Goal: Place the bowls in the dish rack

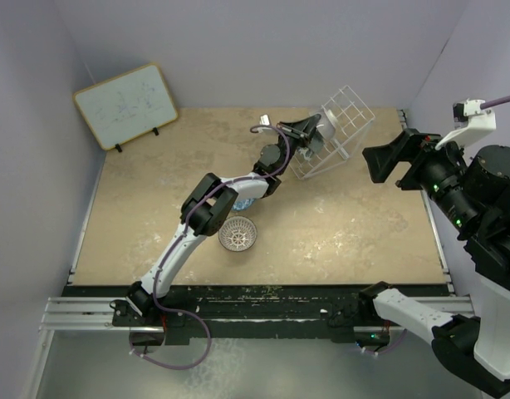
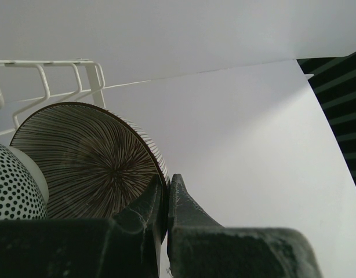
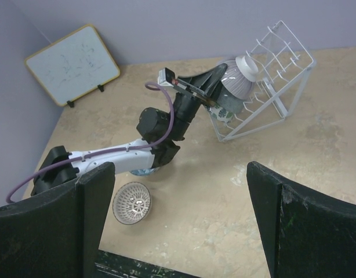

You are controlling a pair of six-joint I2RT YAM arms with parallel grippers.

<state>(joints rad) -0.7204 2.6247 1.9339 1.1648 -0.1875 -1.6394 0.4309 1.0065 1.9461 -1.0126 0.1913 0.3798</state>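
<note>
The left pincer [image 1: 309,133] [image 2: 167,182] [image 3: 215,87] is pressed together on the rim of the striped bowl [image 2: 85,162] [image 3: 236,81]. One finger lies inside the rim and one outside. In the wrist view the bowl stands on edge, just left of the fingertips and touching them, with its hollow facing the camera.

The rack [image 1: 348,112] [image 2: 44,75] [image 3: 282,69] rises beyond the pincer, and its wires show above and left of the bowl. A dotted bowl [image 2: 13,185] [image 3: 224,113] sits beside the striped one, on the side away from the fingertips.

Well behind the pincer, back along its arm, a lattice bowl [image 1: 237,233] [image 3: 131,202] rests upright on the table [image 1: 338,233]. A blue bowl [image 1: 244,203] is near it, mostly hidden under the arm.

The right pincer [image 1: 380,166] [image 3: 181,168] is spread wide with nothing between its fingers. It is well apart from the rack.
</note>
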